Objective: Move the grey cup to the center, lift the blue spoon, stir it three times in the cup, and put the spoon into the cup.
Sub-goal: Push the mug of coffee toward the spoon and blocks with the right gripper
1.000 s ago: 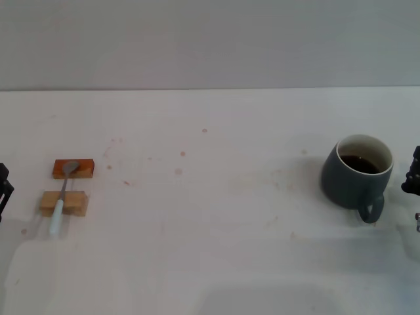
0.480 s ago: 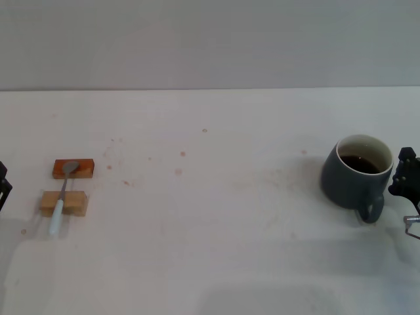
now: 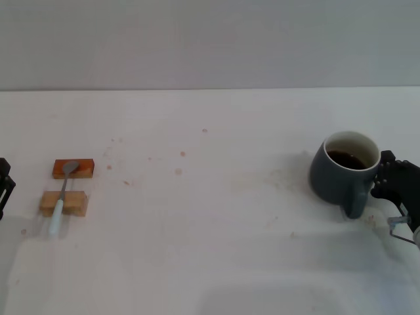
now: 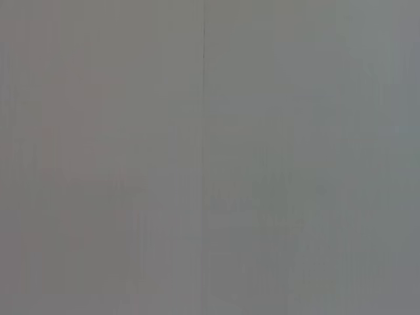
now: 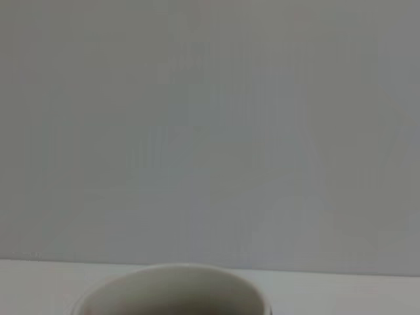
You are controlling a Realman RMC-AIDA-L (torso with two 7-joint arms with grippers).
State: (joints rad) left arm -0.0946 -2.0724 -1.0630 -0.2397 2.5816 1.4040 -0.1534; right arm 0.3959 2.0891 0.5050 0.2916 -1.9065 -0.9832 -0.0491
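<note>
The grey cup (image 3: pixel 333 178) stands on the white table at the right, with dark liquid inside and its handle toward the front. My right gripper (image 3: pixel 392 182) is right against the cup's right side, by the rim and handle. The cup's pale rim also shows low in the right wrist view (image 5: pixel 172 289). The blue spoon (image 3: pixel 62 198) lies at the far left across two small blocks, bowl away from me and pale handle toward me. My left gripper (image 3: pixel 3 187) is parked at the left edge, apart from the spoon. The left wrist view shows only a plain grey surface.
An orange-brown block (image 3: pixel 86 169) holds the spoon's bowl and a pale wooden block (image 3: pixel 77 205) holds its stem. The white table (image 3: pixel 210 216) stretches between spoon and cup, with small reddish specks. A grey wall stands behind.
My right gripper has moved in from the right edge up to the cup. The cup has shifted a little to the left. The spoon and left arm have not moved.
</note>
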